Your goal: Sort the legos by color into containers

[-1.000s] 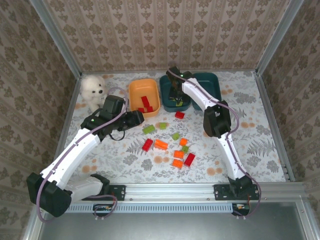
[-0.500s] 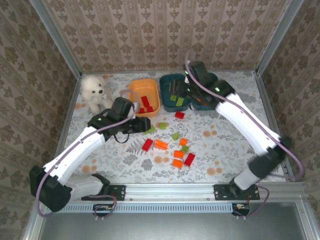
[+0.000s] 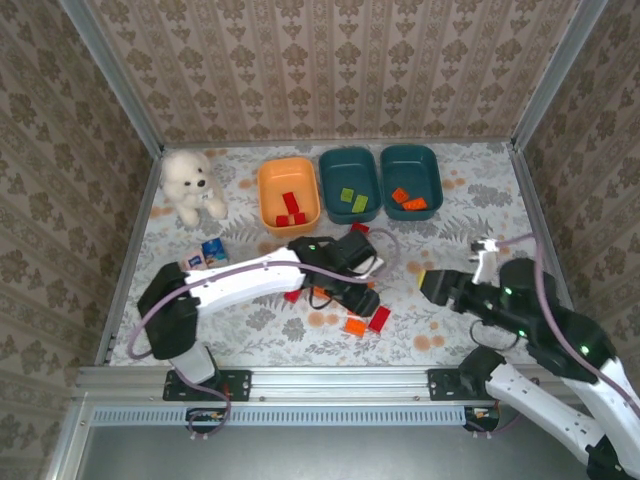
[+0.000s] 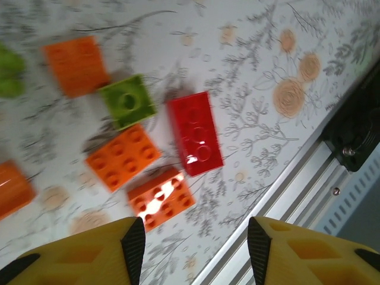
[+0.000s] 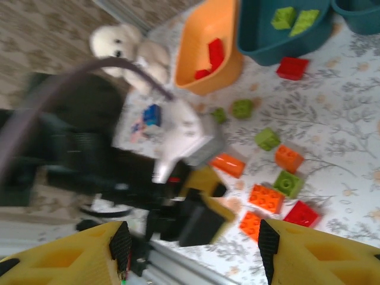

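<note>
Three containers stand at the back. The orange tub (image 3: 288, 192) holds red legos, the middle teal tub (image 3: 350, 185) green ones, the right teal tub (image 3: 411, 180) orange ones. Loose legos lie mid-table: two red bricks (image 4: 195, 133), four orange bricks (image 4: 161, 198) (image 4: 123, 156) and four green ones (image 4: 127, 101). My left gripper (image 4: 196, 252) hovers open just above them, nothing between its fingers; from above it (image 3: 358, 298) covers part of the pile. Another red brick (image 3: 360, 229) lies near the tubs. My right gripper (image 5: 195, 246) is open and empty, raised at front right (image 3: 432, 285).
A white plush toy (image 3: 190, 185) sits at the back left. Small blue-and-white packets (image 3: 205, 252) lie beside the left arm. The metal rail (image 3: 340, 378) runs along the near edge, close to the loose bricks. Patterned walls enclose the table.
My left arm has swung right from beside the orange tub to over the loose bricks. My right arm has pulled back from the teal tubs to the front right.
</note>
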